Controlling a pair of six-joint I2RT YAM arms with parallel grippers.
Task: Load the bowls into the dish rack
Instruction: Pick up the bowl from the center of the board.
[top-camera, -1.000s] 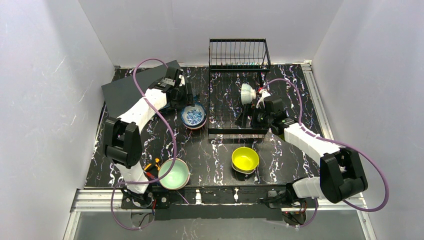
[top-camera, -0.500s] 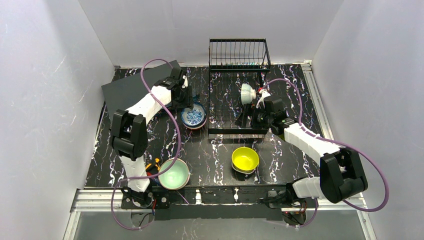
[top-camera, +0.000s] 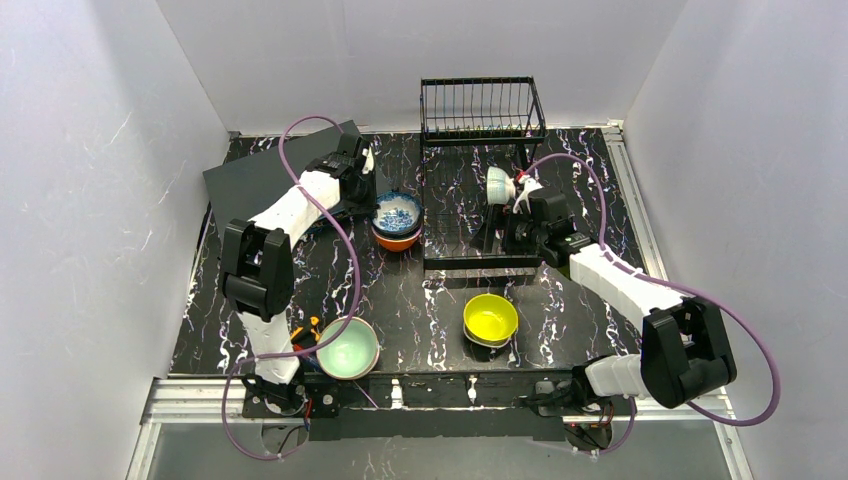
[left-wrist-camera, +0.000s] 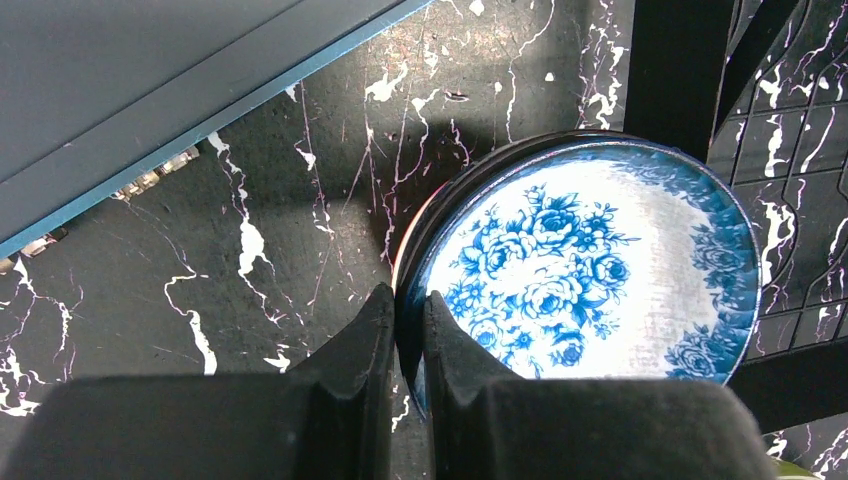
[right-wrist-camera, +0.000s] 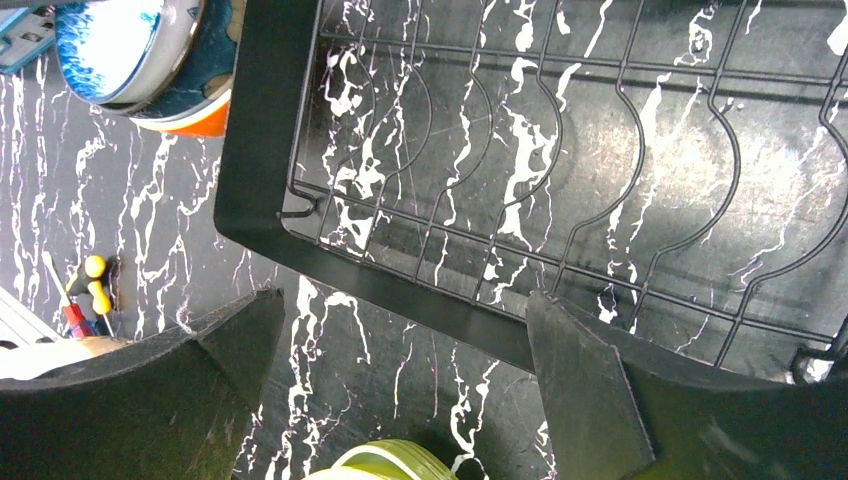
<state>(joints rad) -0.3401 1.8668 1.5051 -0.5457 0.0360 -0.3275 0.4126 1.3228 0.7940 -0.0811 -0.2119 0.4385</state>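
Observation:
My left gripper (left-wrist-camera: 408, 300) is shut on the near rim of the blue-and-white patterned bowl (left-wrist-camera: 590, 270), one finger inside and one outside. In the top view this bowl (top-camera: 397, 212) sits stacked on an orange bowl (top-camera: 398, 241), with the left gripper (top-camera: 373, 205) at its left side. The black wire dish rack (top-camera: 470, 262) lies right of them, and a white bowl (top-camera: 497, 185) stands on edge in it. My right gripper (right-wrist-camera: 400, 300) is open and empty over the rack's front frame (right-wrist-camera: 262, 150). The yellow bowl (top-camera: 490, 317) sits just before the rack.
A mint-green bowl (top-camera: 348, 348) rests near the left arm's base. The yellow bowl is stacked on a paler bowl (top-camera: 486, 342). A dark grey flat box (top-camera: 262, 175) lies at the back left, close behind the left gripper. The rack's tall basket (top-camera: 482, 110) stands at the far edge.
My left gripper has shut on the patterned bowl's rim. The right arm has barely moved.

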